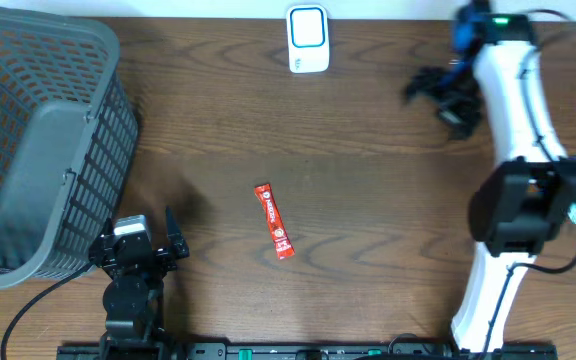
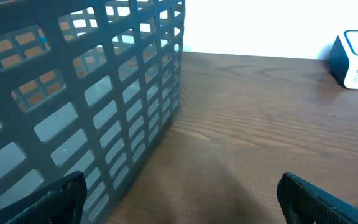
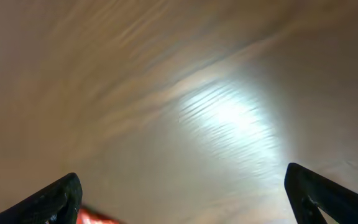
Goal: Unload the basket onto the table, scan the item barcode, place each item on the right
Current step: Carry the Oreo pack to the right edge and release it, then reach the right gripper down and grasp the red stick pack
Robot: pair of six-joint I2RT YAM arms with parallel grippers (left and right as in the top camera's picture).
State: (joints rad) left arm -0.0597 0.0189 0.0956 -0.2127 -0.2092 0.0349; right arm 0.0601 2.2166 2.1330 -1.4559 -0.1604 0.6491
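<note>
Even light falls from overhead, leaving soft shadows on the table (image 1: 368, 180) beside the basket (image 1: 108, 130). The right wrist view is smeared with blur, with white glare on the wood. The left wrist view is sharper, its background blown white.

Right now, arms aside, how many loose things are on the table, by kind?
Basket: 1
Scanner: 1
Sachet: 1
Packet: 2
Total: 5
</note>
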